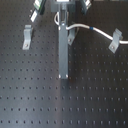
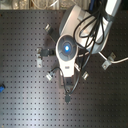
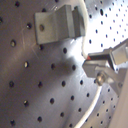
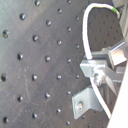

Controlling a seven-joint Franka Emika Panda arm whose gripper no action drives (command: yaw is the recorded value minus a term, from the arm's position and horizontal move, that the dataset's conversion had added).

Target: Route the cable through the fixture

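Observation:
The white cable (image 1: 82, 25) arcs from my gripper (image 1: 65, 22) toward the first exterior view's right. It carries a blue band (image 1: 93, 29) and passes a grey fixture (image 1: 116, 40) there. A second fixture (image 1: 71, 36) stands just beside the gripper, and a third (image 1: 27, 36) stands at the first exterior view's left. In the first wrist view the fingertips (image 3: 102, 64) are closed on the cable (image 3: 82, 37), which runs along a fixture (image 3: 56, 25). In the second wrist view the cable (image 4: 84, 35) loops past the pads (image 4: 97, 65) toward a fixture (image 4: 84, 102).
A straight grey metal bar (image 1: 62, 52) reaches over the black perforated board (image 1: 30, 95) below the gripper. In the second exterior view the arm (image 2: 67, 50) covers the middle of the board; fixtures (image 2: 106, 61) show around it, and a small blue object (image 2: 1, 88) lies at the second exterior view's left edge.

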